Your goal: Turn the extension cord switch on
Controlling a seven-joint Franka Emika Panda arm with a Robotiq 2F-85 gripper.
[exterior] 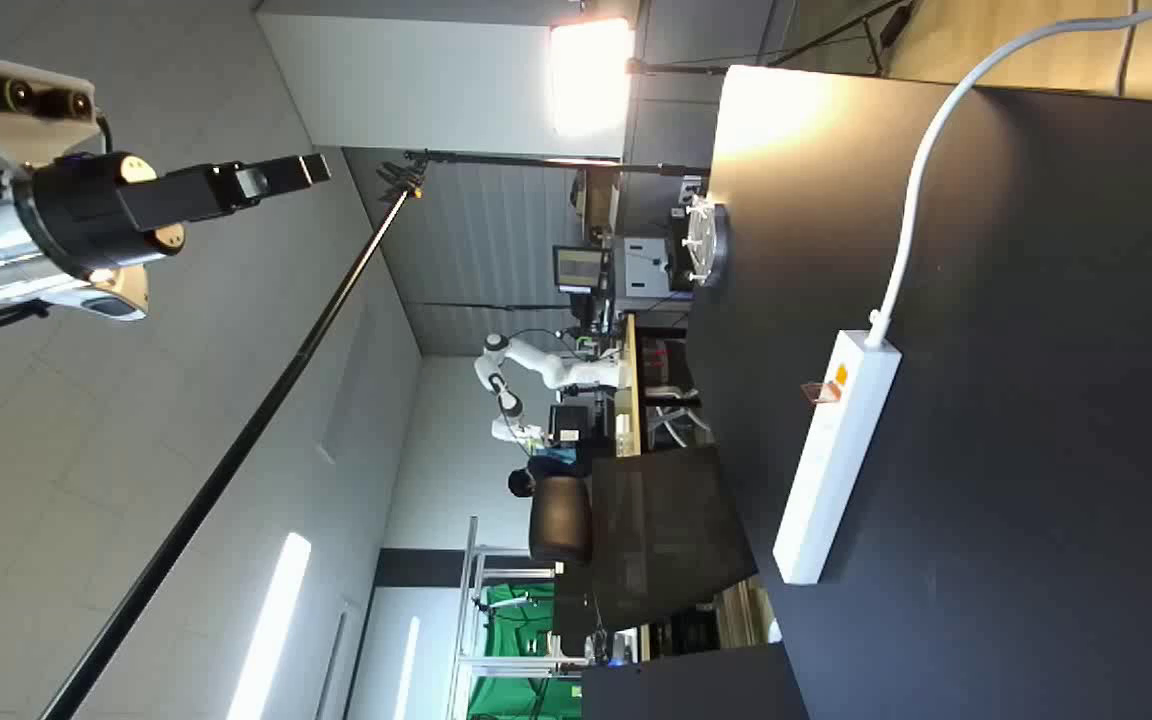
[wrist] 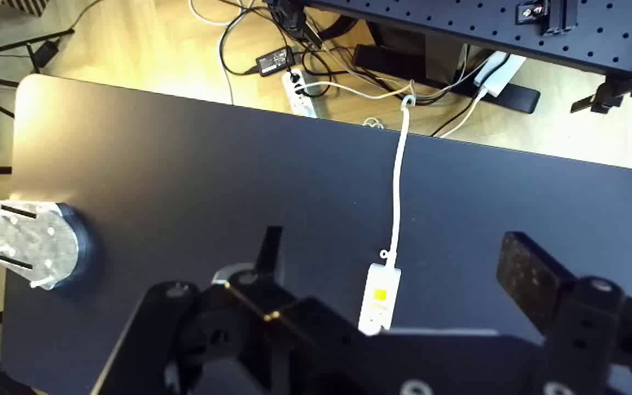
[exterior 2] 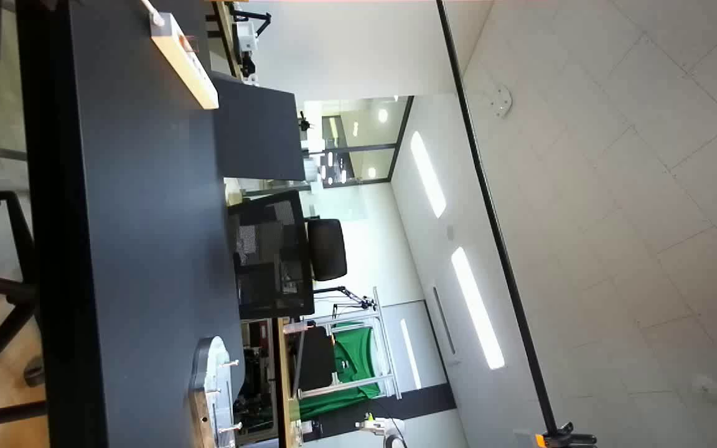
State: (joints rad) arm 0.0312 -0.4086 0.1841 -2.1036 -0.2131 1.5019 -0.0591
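The extension cord, a narrow white power strip [exterior: 836, 465], lies on the dark table in both exterior views [exterior 2: 185, 65]. In the wrist view its cable end [wrist: 373, 315] shows; the rest is hidden behind the gripper body. The switch, a small orange mark [exterior: 841, 374], sits near the cable end and looks yellow-orange in the wrist view [wrist: 379, 294]. A small reddish see-through piece [exterior: 821, 392] stands up beside it. My gripper [exterior: 316, 169] is high above the table, well apart from the strip. In the wrist view its fingers [wrist: 401, 258] are wide apart and hold nothing.
Both exterior pictures stand on their side. The dark table [exterior: 1016, 500] carries a metal plate with pegs [wrist: 36, 241] near one end. The white cable [wrist: 397, 192] runs over the table edge. A pegboard table [wrist: 458, 22] stands beyond, with cables and other strips on the floor.
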